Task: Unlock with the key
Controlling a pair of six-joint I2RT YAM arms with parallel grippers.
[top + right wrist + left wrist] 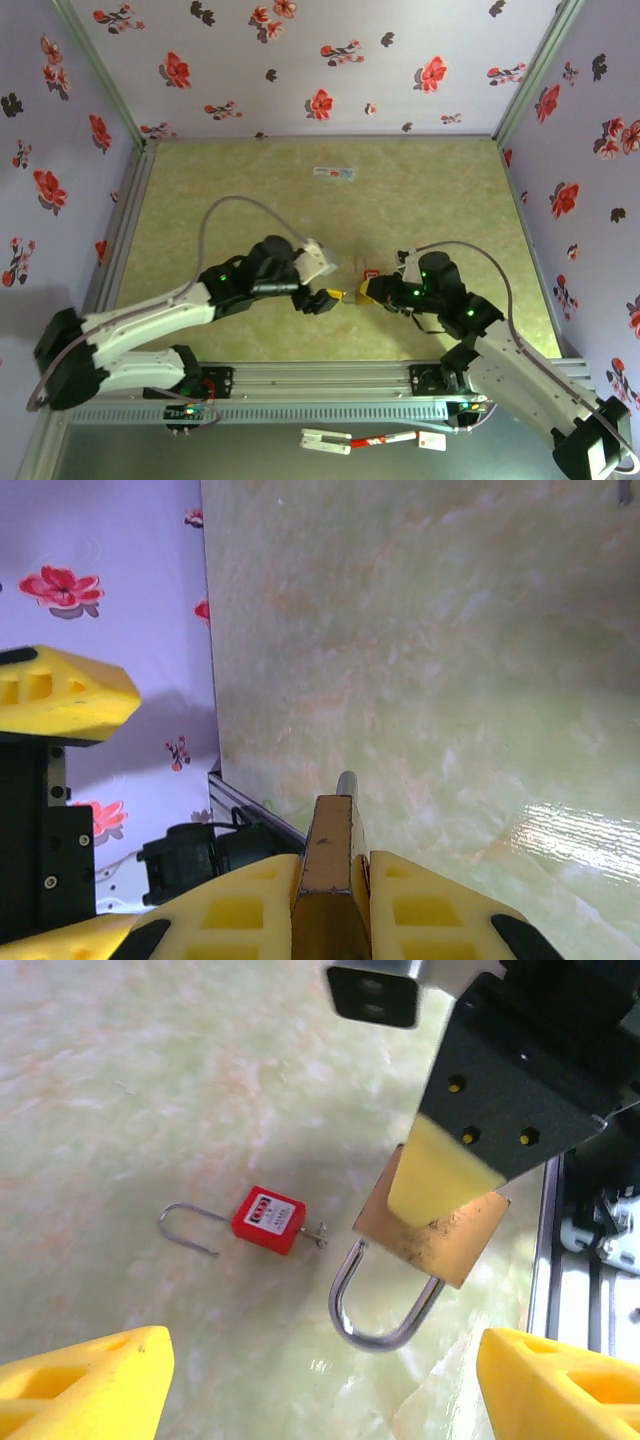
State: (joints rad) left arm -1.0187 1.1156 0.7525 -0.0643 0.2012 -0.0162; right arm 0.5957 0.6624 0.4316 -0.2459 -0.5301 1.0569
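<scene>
Left pincer (322, 1365) stands wide, its yellow fingertips (95, 1385) apart at the bottom corners of the left wrist view, gripping nothing. Just beyond, the right pincer (335, 865) is clamped narrow on a square brass padlock (445, 1245), whose steel shackle points toward the bottom of the frame. Left of centre on the pale green tabletop (120, 1110) lies a small red padlock (267, 1219), shackle open, with a small metal key (318, 1233) in the end opposite the shackle. Its white label carries print too small to read. From above, both arms bend inward, pincers nearly meeting at lower centre. Near the far wall lies a white-and-red packet (333, 172), its print unreadable.
</scene>
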